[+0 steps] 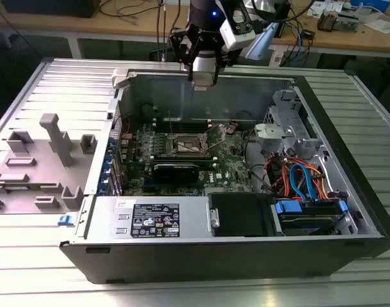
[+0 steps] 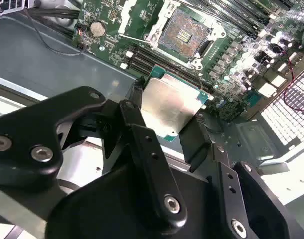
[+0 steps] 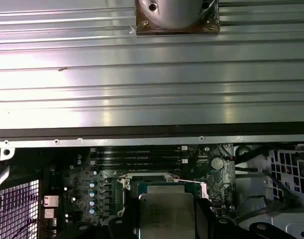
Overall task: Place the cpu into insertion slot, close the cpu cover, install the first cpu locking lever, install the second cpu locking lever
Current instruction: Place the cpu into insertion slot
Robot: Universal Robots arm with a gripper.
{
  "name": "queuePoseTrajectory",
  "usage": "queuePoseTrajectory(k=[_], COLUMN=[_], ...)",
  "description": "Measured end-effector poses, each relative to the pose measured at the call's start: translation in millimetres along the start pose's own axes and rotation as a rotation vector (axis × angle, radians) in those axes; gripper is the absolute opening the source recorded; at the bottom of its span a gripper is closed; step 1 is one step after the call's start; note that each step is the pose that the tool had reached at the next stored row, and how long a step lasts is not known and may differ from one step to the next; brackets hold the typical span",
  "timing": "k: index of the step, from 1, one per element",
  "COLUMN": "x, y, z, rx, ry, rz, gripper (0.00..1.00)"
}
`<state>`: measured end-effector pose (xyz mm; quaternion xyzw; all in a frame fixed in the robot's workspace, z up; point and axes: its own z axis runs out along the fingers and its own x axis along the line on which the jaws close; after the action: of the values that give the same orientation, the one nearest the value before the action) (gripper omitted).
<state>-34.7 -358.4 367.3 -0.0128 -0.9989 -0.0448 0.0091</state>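
Silver top of the chip (image 2: 173, 102) faces up; your gripper (image 2: 168, 115) pinches its two sides, fingers (image 2: 193, 143) hiding those edges.

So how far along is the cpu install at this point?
Nothing looks finished yet. The gripper is shut on the cpu, holding it above the open case. The insertion slot is empty, its contacts bare, so all four steps are left.

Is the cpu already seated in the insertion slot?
No, in the second wrist view the gripper holds the cpu clear of the insertion slot, whose contacts lie bare.
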Motion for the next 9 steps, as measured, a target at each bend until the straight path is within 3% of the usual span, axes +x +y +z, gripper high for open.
queuePoseTrajectory(k=[4,9], x=[0.0,-0.1], y=[-3.5,-3.7], z=[-0.2,0.3], rx=[-0.0003,-0.0014], ry=[-0.0003,-0.0069], rz=[0.002,0.078], gripper=[0.55,0.55])
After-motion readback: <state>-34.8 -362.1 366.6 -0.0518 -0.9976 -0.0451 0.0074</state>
